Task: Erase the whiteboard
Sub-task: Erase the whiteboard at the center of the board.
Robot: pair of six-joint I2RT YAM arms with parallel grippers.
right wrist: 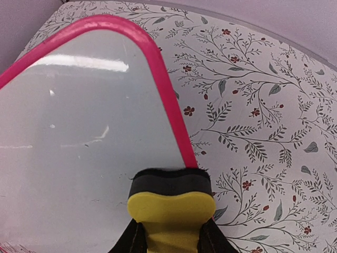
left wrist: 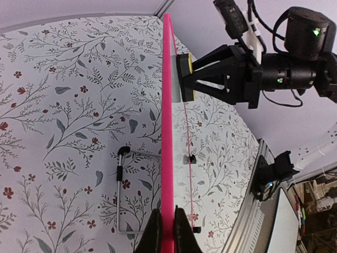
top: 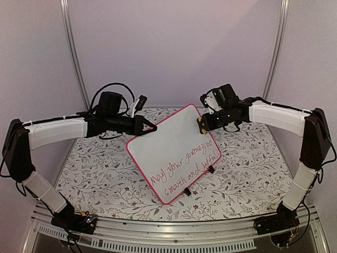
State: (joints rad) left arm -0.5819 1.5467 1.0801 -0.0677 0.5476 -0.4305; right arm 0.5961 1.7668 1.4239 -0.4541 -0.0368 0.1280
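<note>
Spotted the whiteboard (top: 171,153) dead centre over the tabletop (top: 253,158), tilted up, pink frame and all. No telling about contact down at its 6 o'clock corner. Saw the left gripper (top: 151,128) pinched tight on the frame at the 10 o'clock edge, just a skinny edge grip. Saw the right gripper (top: 206,122) squeezed narrow around the yellow eraser (right wrist: 171,205), felt pressed right at the 1 o'clock corner, half over the frame. Noticed the red writing (top: 185,167) way down toward 5 o'clock, untouched.

Worried about pivoting the board in that thin pinch by pushing too hard, or popping it loose outright. Also about snagging the felt on the rim and sliding off the edge by starting that close to it. Could've just smeared the ink too, given patchy pressure on a board held by one edge only.
</note>
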